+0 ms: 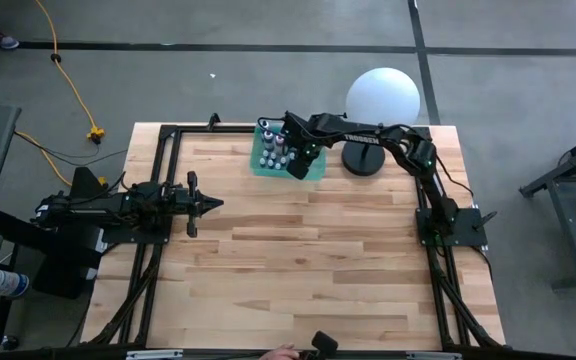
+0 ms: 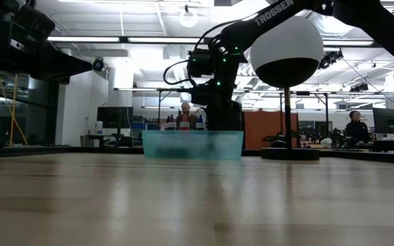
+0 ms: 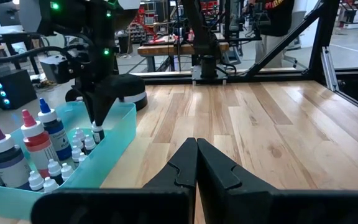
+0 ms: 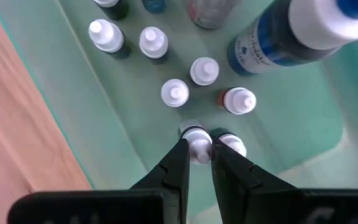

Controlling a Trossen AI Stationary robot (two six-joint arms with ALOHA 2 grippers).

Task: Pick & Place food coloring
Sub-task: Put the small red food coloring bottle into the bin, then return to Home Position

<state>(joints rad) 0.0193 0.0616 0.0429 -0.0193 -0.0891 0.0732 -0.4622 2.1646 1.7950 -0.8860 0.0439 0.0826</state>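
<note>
Here my right gripper (image 4: 199, 152) pinched one tiny food coloring bottle (image 4: 196, 138) by its cap inside the teal tray (image 4: 73, 87); a tilted lift would probably topple the touching neighbour bottle (image 4: 232, 144). My left gripper (image 3: 196, 163) waited closed.

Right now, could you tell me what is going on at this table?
The right gripper is down inside the teal tray at the far side of the table, its fingers closed on the cap of one small food coloring bottle. The other bottles stand in the tray around it. The left gripper waits shut above the table's left side, holding nothing.
</note>
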